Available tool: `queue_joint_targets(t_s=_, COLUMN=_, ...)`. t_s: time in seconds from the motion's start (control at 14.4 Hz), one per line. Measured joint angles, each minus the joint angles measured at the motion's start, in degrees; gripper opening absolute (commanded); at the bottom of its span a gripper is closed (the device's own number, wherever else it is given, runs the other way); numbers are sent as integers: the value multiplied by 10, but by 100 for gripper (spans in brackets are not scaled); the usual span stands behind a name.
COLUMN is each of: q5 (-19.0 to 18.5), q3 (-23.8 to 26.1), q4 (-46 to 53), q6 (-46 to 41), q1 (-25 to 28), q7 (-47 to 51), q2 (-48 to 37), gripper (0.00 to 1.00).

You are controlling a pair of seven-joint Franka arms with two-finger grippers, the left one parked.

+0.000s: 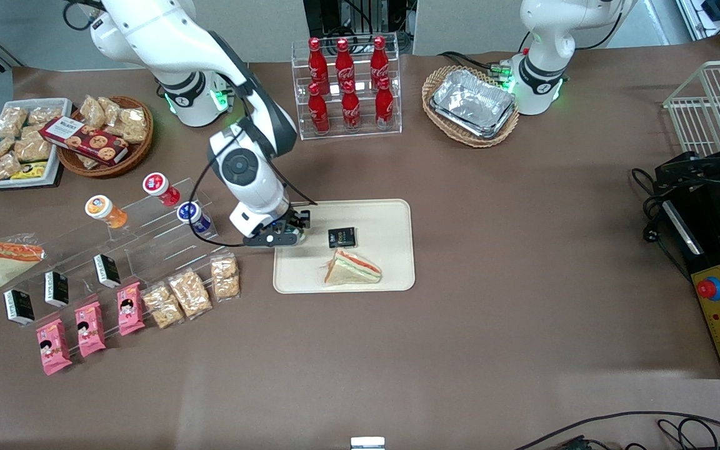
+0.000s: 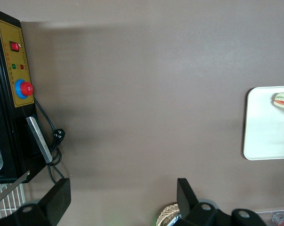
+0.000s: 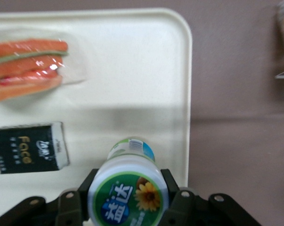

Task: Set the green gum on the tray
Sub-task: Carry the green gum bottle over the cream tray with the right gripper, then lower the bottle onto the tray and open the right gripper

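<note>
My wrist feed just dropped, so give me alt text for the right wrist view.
The gripper is shut on the green gum, lid toward the camera, above the cream tray near its rim. On the tray lie a wrapped sandwich and a small black packet.

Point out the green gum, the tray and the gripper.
green gum (image 3: 126, 194), right wrist view, on its lid label.
tray (image 1: 397, 215), front view, on a bare corner.
gripper (image 1: 290, 236), front view, between its fingertips, over the tray's edge.
</note>
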Motion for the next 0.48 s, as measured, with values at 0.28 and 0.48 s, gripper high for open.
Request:
queue_joint_targets(t_s=0.28, q5=0, q3=-1, q4=2, q6=15, q1=4, q7=0, q2=22, gripper=100)
queue_joint_targets(t_s=0.48, q5=0, q3=-4, q4=3, q6=16, q1=4, q7=1, q2=22, gripper=100)
